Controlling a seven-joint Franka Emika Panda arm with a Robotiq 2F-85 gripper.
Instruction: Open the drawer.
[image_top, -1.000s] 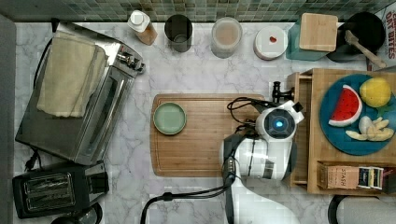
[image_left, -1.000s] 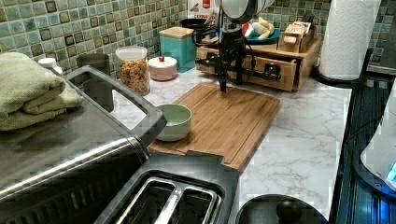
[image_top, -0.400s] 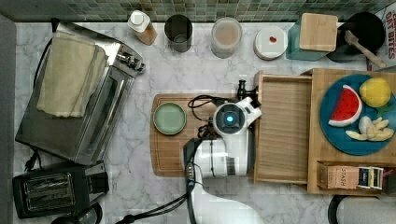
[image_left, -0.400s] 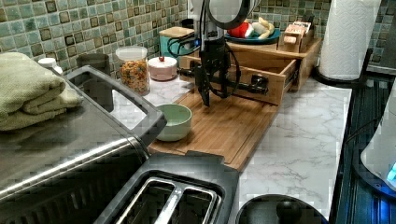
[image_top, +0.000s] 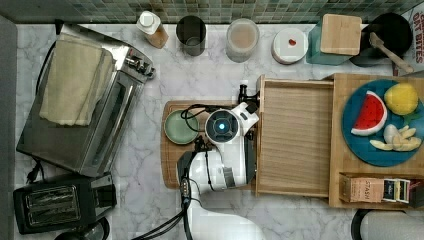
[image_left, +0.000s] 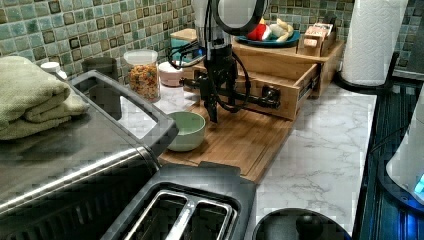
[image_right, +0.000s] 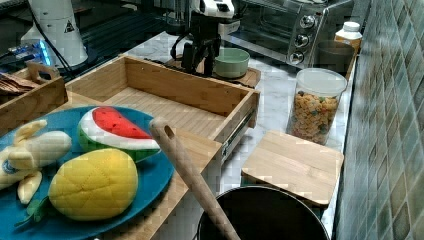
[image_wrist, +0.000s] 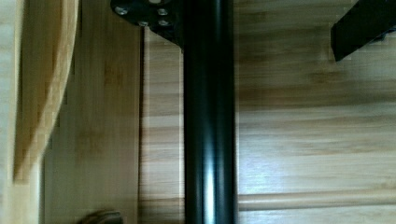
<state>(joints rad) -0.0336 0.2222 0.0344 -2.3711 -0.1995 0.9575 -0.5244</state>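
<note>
Light wood-grain drawer (image_top: 295, 137) with a black bar handle (image_wrist: 208, 121); pale green bowl (image_top: 181, 127) just beside the black end effector (image_left: 214, 102); white marble-veined table (image_top: 200, 75); blue plate (image_top: 360, 142).

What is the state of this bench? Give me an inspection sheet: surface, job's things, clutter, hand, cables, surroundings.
Surface: marble counter, no spills seen.
Job's things: drawer pulled far out, nothing in it; its black bar handle is intact.
Clutter: green bowl on the cutting board; blue plate of toy fruit on the unit above the drawer; cereal jar; toaster oven with a folded towel; toaster.
Hand: hand at the handle, over the cutting board.
Cables: black cables loop at the arm's wrist, near the bowl.
Surroundings: tiled wall; paper towel roll.
</note>
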